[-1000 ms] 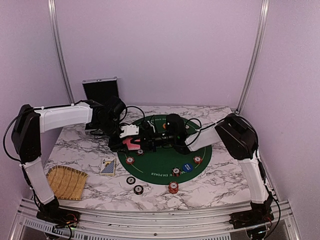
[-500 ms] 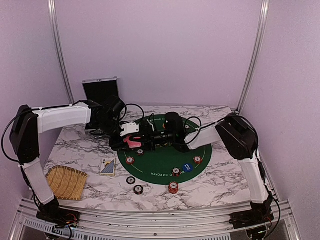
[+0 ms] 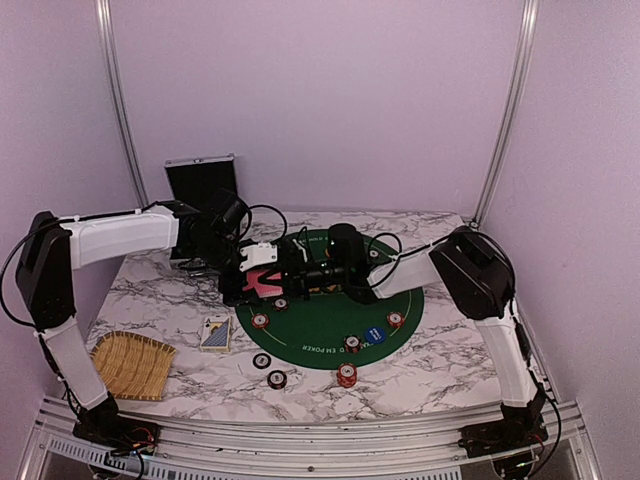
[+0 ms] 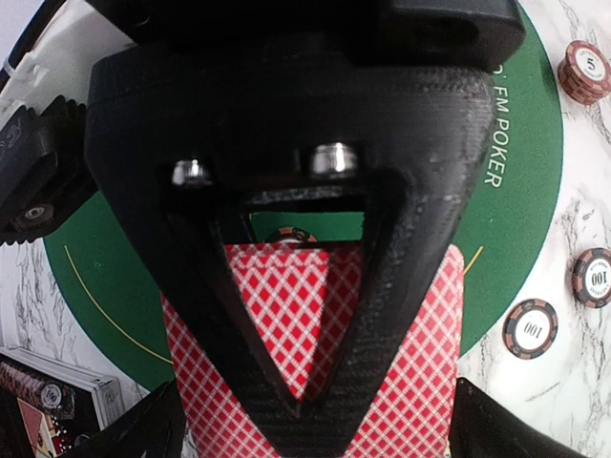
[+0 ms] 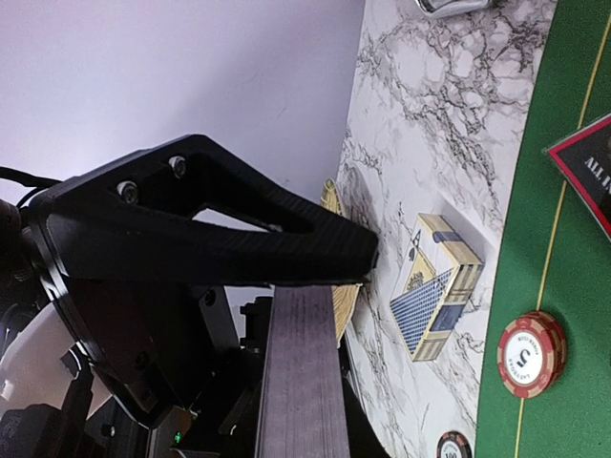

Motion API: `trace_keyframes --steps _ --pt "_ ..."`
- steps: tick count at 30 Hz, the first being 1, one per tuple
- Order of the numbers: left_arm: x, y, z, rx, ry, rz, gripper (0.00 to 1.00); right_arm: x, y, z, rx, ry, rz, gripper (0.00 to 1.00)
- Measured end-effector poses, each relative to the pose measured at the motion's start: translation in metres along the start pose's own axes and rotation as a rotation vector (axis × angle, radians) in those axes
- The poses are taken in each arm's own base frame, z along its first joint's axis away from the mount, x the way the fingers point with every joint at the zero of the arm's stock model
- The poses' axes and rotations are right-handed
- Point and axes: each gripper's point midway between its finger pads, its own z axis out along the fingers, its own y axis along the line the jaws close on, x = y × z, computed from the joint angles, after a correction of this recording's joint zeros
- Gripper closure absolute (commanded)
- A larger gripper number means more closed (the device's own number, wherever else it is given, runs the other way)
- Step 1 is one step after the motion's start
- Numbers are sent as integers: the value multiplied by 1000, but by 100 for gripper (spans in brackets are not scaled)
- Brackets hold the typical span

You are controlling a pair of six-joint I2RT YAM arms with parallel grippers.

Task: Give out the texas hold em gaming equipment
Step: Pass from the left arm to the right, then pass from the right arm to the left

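A deck of red-backed playing cards (image 4: 410, 363) hangs over the left edge of the green poker mat (image 3: 330, 322). My right gripper (image 3: 284, 277) is shut on it. One of its black fingers (image 4: 286, 191) lies across the deck's back, and the deck shows edge-on (image 5: 298, 372) between its jaws. My left gripper (image 3: 243, 278) stands open around the deck, its fingertips (image 4: 143, 431) spread wide on both sides. Poker chips (image 3: 260, 321) lie on the mat and the marble, with a blue dealer button (image 3: 375, 334) near the mat's front.
A blue-patterned card box (image 3: 215, 333) lies on the marble left of the mat. The woven straw tray (image 3: 133, 365) sits at the front left. The silver case (image 3: 202, 180) stands open at the back left. More chips (image 3: 346, 375) lie near the front edge.
My left gripper has opened off the deck. The right gripper stayed shut on the deck. Both grippers stayed nearly where they were.
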Motion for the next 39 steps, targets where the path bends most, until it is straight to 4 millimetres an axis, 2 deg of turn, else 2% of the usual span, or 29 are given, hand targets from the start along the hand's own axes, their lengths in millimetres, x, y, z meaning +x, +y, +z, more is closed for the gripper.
trace_keyframes --steps 10,19,28,31,35,39 --pt "10 -8 10 12 11 8 8 2 -2 2 -12 7 31 100" --pt "4 -6 7 7 -18 -2 34 3 -6 3 -12 13 40 100" --pt "3 -4 4 -1 -21 -10 50 3 -9 3 -4 12 35 99" --pt "4 -3 4 -3 -19 -12 52 3 -10 3 -1 12 30 92" --pt "5 -3 4 -5 -18 -18 61 2 -10 4 6 13 21 67" --pt "4 -2 1 -11 -22 -27 67 2 -13 5 22 13 26 55"
